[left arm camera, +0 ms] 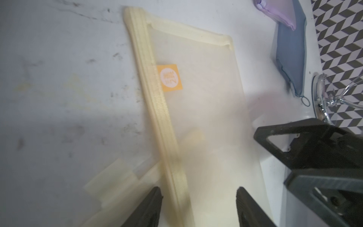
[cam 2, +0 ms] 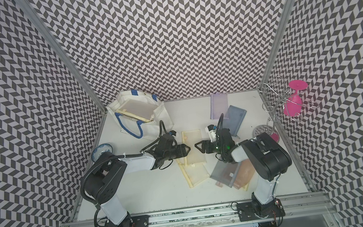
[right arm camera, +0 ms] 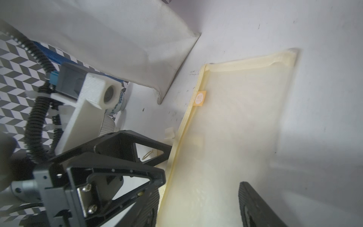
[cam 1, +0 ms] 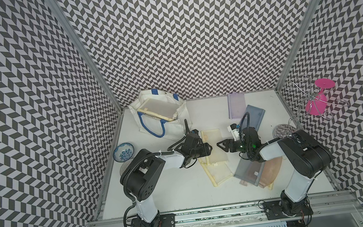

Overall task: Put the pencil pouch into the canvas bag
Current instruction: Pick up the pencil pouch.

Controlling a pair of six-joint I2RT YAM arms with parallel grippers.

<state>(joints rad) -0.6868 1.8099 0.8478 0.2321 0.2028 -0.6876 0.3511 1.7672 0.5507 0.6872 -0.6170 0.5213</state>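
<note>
Beneath left jaws and right jaws, both parted, pencil pouch [cam 1: 213,138] lying flat, ungripped

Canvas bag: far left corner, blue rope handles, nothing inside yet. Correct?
Not quite. The canvas bag is not empty: it already holds a pale mesh pouch with cream trim, visible in both top views. The far left corner and the blue rope handles are right.

Body: left arm [cam 1: 141,180], right arm [cam 1: 308,157] – white shells, black joints, ribbed black cables [cam 1: 132,166]; left gripper [cam 1: 209,148], right gripper [cam 1: 219,144] black, triangular cut-outs (silver screws); black base plates [cam 1: 165,223] bolted on rail [cam 1: 216,214].
</note>
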